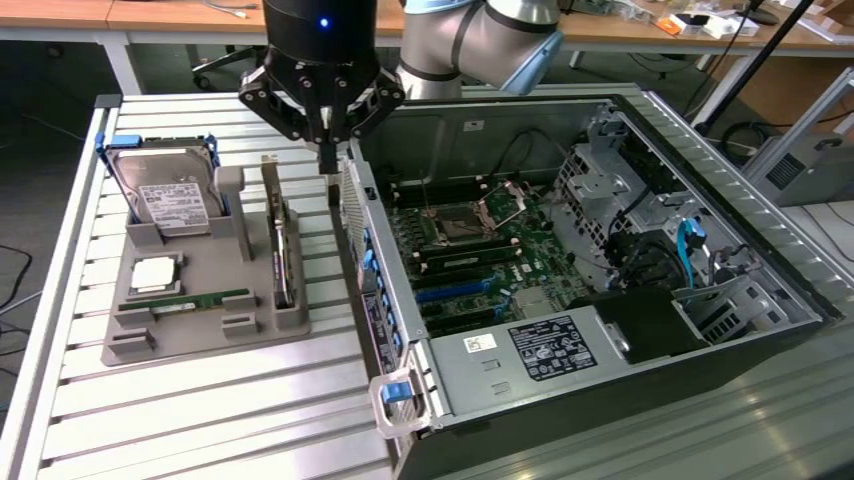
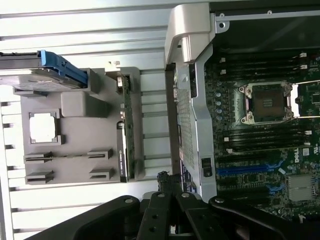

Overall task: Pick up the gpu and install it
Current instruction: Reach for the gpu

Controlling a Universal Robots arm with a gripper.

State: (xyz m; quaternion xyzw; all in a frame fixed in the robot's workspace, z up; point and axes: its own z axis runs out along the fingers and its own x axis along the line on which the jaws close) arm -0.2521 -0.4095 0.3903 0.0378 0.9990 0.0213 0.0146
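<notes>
The gpu (image 1: 279, 240) is a thin dark card with a silvery edge. It stands on edge in a slot along the grey holder's (image 1: 200, 338) side nearest the computer case. In the wrist view the gpu (image 2: 125, 131) runs as a narrow strip on the holder (image 2: 75, 135), along its right side. My gripper (image 1: 327, 160) hangs shut with nothing between its fingers. It is above the gap between the gpu and the case wall, near the card's far end. The wrist view has the shut gripper (image 2: 165, 178) over the case's edge.
The open computer case (image 1: 400, 300) lies on its side at the exterior view's right, motherboard (image 1: 481, 240) exposed. The holder also carries a hard drive (image 1: 167, 190), a CPU (image 1: 155, 272) and a green RAM stick (image 1: 198, 298). Slatted metal table (image 1: 227, 410) underneath.
</notes>
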